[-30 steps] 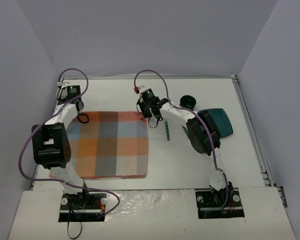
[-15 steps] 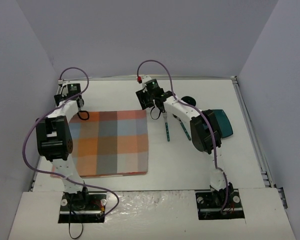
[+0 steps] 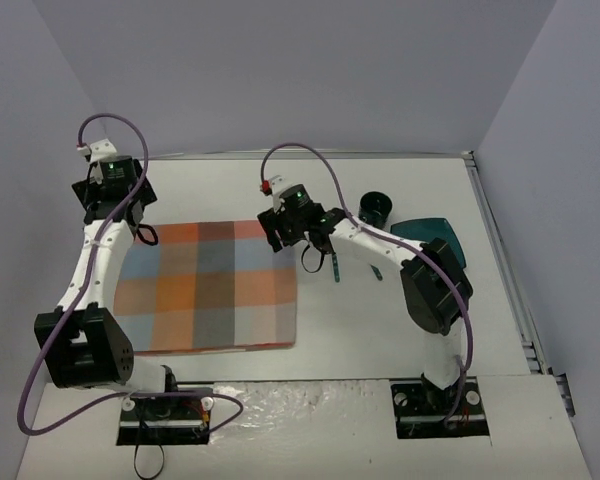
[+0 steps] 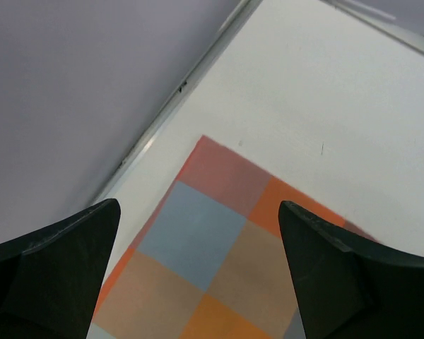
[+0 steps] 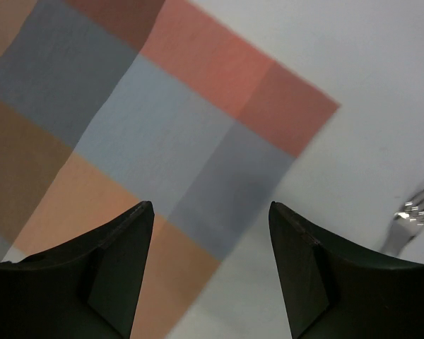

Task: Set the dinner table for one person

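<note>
My left fingers (image 4: 53,272) stand spread wide and hold nothing. A second ago they were down at the far-left corner of the placemat (image 3: 210,285); now the left gripper (image 3: 143,236) has lifted clear of it. The cloth lies flat on the dinner table (image 3: 380,325), on its left half. My right gripper (image 5: 210,212) is part open and empty, risen off the far-right corner. I judge the mat laid. The fork (image 5: 411,214) near that corner, the dark cup (image 3: 375,207) and the teal plate (image 3: 435,238) further right are yet to be placed.
</note>
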